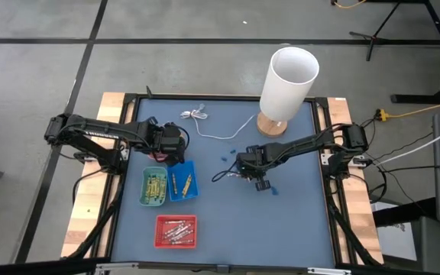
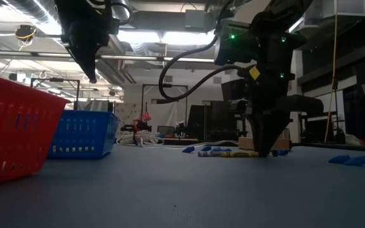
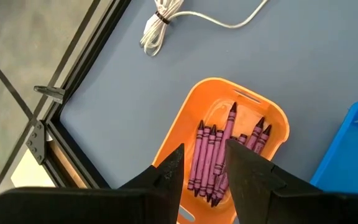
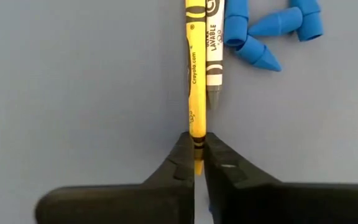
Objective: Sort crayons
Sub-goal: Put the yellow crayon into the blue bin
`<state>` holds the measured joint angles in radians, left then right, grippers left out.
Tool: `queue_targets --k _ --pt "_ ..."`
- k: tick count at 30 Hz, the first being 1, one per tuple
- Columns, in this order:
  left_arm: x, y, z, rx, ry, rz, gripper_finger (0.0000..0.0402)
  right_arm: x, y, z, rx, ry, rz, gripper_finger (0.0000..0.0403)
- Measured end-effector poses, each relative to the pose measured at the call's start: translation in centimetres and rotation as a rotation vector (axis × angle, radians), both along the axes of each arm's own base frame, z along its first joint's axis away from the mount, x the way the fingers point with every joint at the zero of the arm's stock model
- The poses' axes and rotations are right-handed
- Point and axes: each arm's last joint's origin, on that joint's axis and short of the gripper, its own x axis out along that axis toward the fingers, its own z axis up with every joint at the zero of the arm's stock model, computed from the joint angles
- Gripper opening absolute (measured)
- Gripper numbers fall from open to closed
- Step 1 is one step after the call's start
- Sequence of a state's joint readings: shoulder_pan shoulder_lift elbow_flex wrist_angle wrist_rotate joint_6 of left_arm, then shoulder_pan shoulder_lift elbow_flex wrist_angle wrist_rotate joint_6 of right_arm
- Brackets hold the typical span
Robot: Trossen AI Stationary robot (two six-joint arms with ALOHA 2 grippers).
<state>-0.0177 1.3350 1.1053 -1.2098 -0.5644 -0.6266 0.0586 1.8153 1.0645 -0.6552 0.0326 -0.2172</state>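
Observation:
My right gripper (image 4: 197,146) is down at the table's middle (image 1: 252,172), shut on a yellow crayon (image 4: 194,68) that lies beside a whitish crayon (image 4: 214,50) and tiny blue bits (image 4: 260,37). My left gripper (image 3: 207,162) is open and empty, raised above an orange tray (image 3: 185,124) of several purple crayons (image 3: 210,155). In the high view this gripper (image 1: 170,147) covers that tray. Several yellow crayons lie in the blue tray (image 1: 182,182), and more crayons lie in the green tray (image 1: 153,187) and the red tray (image 1: 176,231). My right gripper pinches the yellow crayon between its two fingers at the crayon's near end (image 4: 196,138). The fingers come from above, pointing down (image 2: 263,142). The crayon (image 2: 224,153) lies flat on the table and reaches away from the fingers.
A tall white cylinder on a wooden base (image 1: 287,84) stands at the far right of the mat. A thin white cable (image 1: 205,121) lies at the far side. More blue bits (image 1: 229,155) are scattered near the right gripper. A raised black frame (image 1: 128,103) edges the table.

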Motion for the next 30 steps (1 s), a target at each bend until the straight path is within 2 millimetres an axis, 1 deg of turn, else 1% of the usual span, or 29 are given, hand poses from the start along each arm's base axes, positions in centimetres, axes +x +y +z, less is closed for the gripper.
queue_targets --k 4,8,13,16,19,22,27,29,30 --pt "0.0 0.0 0.0 0.000 0.000 0.000 0.0099 0.0 0.0 0.1 0.000 0.003 0.000 0.0018" --pt "0.0 0.0 0.0 0.000 0.000 0.000 0.0099 0.4 0.1 0.8 0.008 0.024 0.000 0.0016" --pt "0.0 0.0 0.0 0.000 0.000 0.000 0.0099 1.9 0.3 2.9 0.068 -0.029 0.010 0.0011" --pt "0.0 0.0 0.0 0.000 0.000 0.000 0.0099 2.9 0.5 4.4 0.115 -0.089 0.023 0.0013" --pt "0.0 0.0 0.0 0.000 0.000 0.000 0.0099 4.2 0.7 6.0 0.151 -0.187 0.032 0.0015" --pt "0.0 0.0 0.0 0.000 -0.001 0.000 0.0099 5.7 0.9 7.3 0.182 -0.334 0.051 0.0015" --pt "0.2 0.0 0.0 0.000 -0.025 -0.001 0.0099 7.9 1.2 9.1 0.254 -0.619 0.087 0.0016" --pt "0.3 0.0 0.0 -0.001 -0.034 -0.001 0.0099 9.0 1.3 9.5 0.271 -0.741 0.080 0.0016" --pt "0.4 0.0 0.1 -0.001 -0.039 -0.001 0.0099 9.5 1.3 9.5 0.284 -0.782 0.066 0.0016"
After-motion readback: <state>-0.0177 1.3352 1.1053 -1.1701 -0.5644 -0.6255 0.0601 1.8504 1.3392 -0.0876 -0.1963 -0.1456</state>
